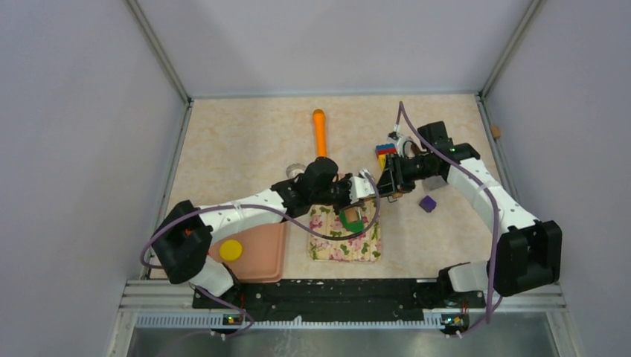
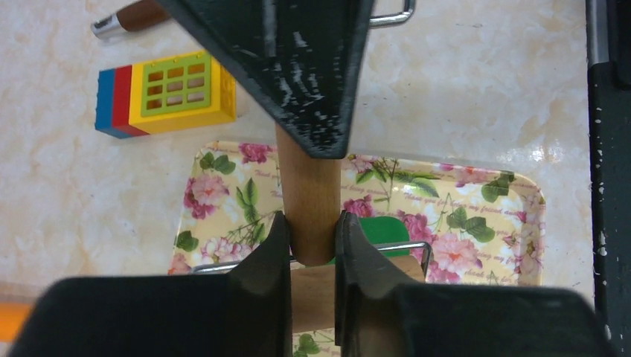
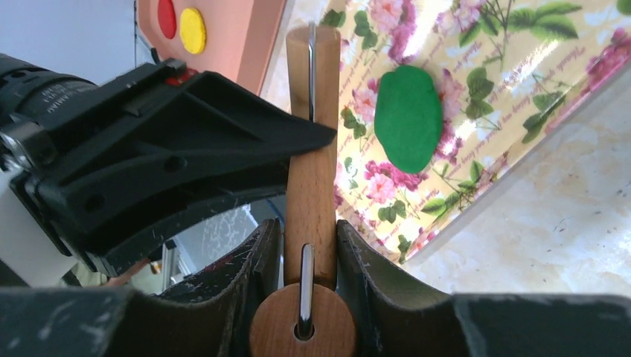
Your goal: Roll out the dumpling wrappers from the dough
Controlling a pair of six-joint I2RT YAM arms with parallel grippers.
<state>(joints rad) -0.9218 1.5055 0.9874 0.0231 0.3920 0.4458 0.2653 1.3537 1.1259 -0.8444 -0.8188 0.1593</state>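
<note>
The dough (image 3: 408,119) is a dark green oval lying on the floral mat (image 3: 491,67); from above the dough (image 1: 350,222) shows partly under the tool. A small wooden roller with a wire frame hangs over the mat. My right gripper (image 3: 309,230) is shut on its handle (image 3: 311,186) just above the round barrel end (image 3: 301,320). My left gripper (image 2: 311,223) is shut on the same handle (image 2: 309,186) at its lower end. Two dumpling wrappers, one yellow (image 3: 193,30) and one red (image 3: 167,16), lie on the pink tray (image 1: 260,253).
An orange rolling pin (image 1: 320,132) lies at the back of the table. A stack of coloured bricks (image 1: 385,152) stands behind the right gripper, and a purple block (image 1: 427,203) lies to the mat's right. A brown-handled tool (image 2: 134,16) lies near the bricks.
</note>
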